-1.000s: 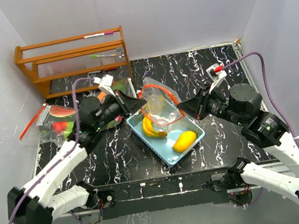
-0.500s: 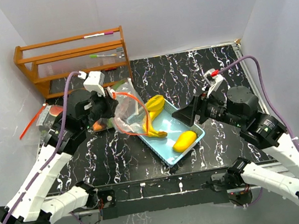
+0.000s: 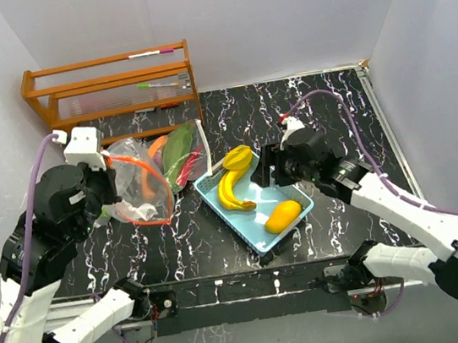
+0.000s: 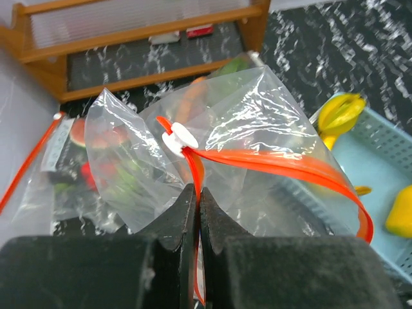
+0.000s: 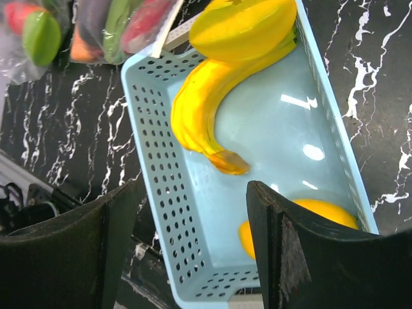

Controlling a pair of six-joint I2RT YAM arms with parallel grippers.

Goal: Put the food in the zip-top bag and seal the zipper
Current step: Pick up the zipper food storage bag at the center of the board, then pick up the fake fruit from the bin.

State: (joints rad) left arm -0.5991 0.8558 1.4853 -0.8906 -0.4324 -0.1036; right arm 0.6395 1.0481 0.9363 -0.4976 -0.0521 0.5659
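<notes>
**Surface** (image 3: 324, 115): black, white-veined; the arm bases are bolted at its 6 o'clock edge.

**Basket** (image 3: 256, 240): light blue, perforated walls, set at the middle of the surface and lying slantwise from 11 to 5 o'clock.

**Mango** (image 3: 284, 215): yellow, laid in the basket's 5 o'clock end.

**Banana** (image 3: 230, 190): yellow, curved, laid along the basket's 9 o'clock wall.

**Star fruit** (image 3: 237, 158): yellow, laid against the basket's 12 o'clock end and touching the banana.

**Right gripper** (image 5: 193, 219): fingers spread wide with nothing held, hung over the basket, with the banana and mango seen between and below them.

**Left gripper** (image 4: 196, 193): fingers pressed together on the orange zipper strip (image 4: 277, 167) of the zip-top bag (image 3: 142, 192).
- The strip is pinched just below the white slider (image 4: 180, 138).
- The bag is clear and is held at 9 o'clock of the basket, well apart from the food in it.
- Nothing lies inside.

**Filled bag** (image 3: 179, 153): clear, lying at 11 o'clock of the basket just beside its corner, with green and red pieces (image 5: 129, 19) seen inside.

**Second filled bag** (image 4: 71, 167): seen from the left wrist beyond the held bag, with a watermelon slice (image 4: 77, 132) inside.

**Wooden rack** (image 3: 111, 94): placed in the 11 o'clock corner against the wall.
</notes>
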